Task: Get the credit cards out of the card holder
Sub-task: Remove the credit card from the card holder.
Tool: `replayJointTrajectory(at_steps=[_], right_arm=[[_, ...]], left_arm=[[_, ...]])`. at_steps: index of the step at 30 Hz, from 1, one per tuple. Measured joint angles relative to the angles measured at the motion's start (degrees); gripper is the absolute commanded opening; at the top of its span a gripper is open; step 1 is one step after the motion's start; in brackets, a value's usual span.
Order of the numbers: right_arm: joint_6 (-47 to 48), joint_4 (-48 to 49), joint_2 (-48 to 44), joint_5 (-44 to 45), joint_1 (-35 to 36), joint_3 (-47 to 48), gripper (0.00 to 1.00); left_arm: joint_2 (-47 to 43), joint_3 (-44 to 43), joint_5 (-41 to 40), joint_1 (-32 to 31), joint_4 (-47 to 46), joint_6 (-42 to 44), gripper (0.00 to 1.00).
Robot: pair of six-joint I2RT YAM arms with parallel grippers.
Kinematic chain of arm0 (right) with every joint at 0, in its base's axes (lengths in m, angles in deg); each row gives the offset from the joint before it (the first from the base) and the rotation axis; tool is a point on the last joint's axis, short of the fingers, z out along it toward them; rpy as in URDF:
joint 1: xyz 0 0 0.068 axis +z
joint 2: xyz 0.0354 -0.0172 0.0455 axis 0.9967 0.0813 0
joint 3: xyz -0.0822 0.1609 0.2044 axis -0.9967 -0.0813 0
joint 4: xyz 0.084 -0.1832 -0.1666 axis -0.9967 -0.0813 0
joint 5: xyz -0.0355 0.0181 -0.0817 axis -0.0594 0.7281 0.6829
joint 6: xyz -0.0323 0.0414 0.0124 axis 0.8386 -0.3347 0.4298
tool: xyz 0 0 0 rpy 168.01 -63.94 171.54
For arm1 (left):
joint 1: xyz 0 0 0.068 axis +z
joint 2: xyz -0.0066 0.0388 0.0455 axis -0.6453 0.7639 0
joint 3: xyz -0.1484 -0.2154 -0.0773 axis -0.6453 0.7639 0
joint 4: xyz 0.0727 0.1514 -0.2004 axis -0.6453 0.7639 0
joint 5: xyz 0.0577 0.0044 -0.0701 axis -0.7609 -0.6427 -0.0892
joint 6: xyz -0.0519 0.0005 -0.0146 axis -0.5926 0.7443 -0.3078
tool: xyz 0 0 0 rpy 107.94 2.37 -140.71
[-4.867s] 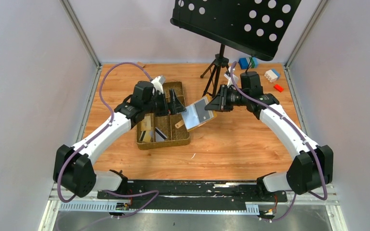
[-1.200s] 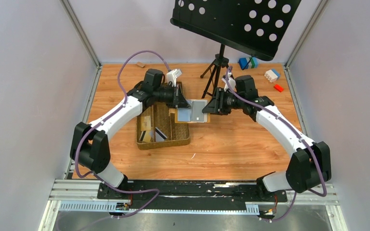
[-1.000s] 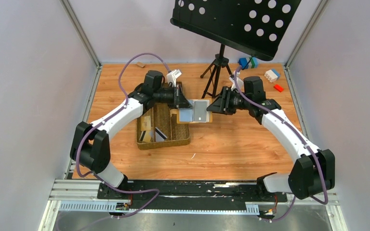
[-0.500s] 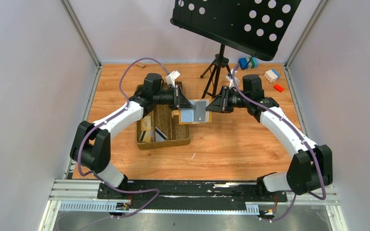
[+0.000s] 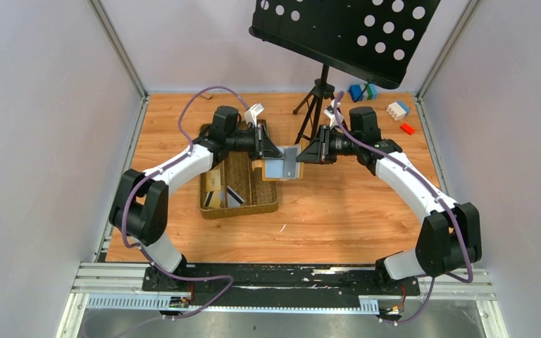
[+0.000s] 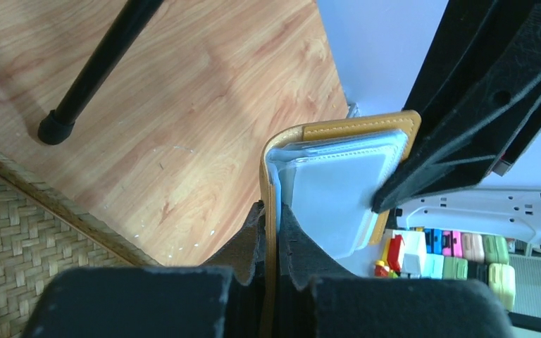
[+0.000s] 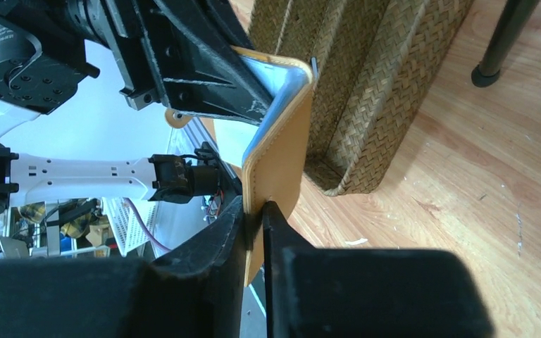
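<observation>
The right fingers [image 5: 308, 153] have pressed leftward over the last half second, bending the card holder [image 5: 282, 166] from nearly flat into a narrower fold. The left arm's shoulder link has shifted slightly inward. At left, the left arm rises from its base and stretches long and low over the far part of the woven tray [image 5: 243, 210]. The left fingers [image 5: 273, 151] are closed narrow on the mustard-yellow edge of one flap. In the tray's near part lie credit cards [image 5: 235, 196], one tan and one pale grey with a dark stripe, well apart from the holder. The card holder hangs clear of the table [image 5: 338, 211], over the tray's right rim, with its grey-blue pockets facing upward. Whether any card sits in them cannot be told. The right arm mirrors the left, its forearm angling in from the right and its fingers pinched tight on the opposite flap, which stands tilted up. Coloured toy blocks [image 5: 398, 109] sit near the table's far right corner.
</observation>
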Motion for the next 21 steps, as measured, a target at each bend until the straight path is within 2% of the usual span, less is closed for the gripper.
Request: replayJointTrajectory(at_steps=[2,4,8,12,16,21], right_arm=[[0.0,-0.2,0.7,-0.1,0.6,0.8,0.31],[-0.1,-0.1,1.1,-0.3,1.4,1.6,0.35],[0.4,-0.2,1.1,0.0,2.4,2.4,0.25],[2.1,-3.7,1.3,2.4,2.5,4.2,0.3],[3.2,-5.6,1.4,4.1,2.5,5.1,0.29],[4.3,-8.0,2.0,6.0,2.5,6.2,0.36]], left_arm=[[0.4,0.0,0.0,0.2,-0.5,-0.1,0.0],[0.9,0.0,0.3,0.2,-1.0,-0.2,0.0],[2.1,-0.4,1.6,-0.4,-1.5,-0.9,0.0],[2.7,-0.9,1.6,-0.3,-1.6,-1.1,0.0],[2.7,-0.9,1.7,-0.3,-2.0,-1.8,0.0],[3.2,-0.9,1.9,-0.3,-4.3,-4.5,0.0]])
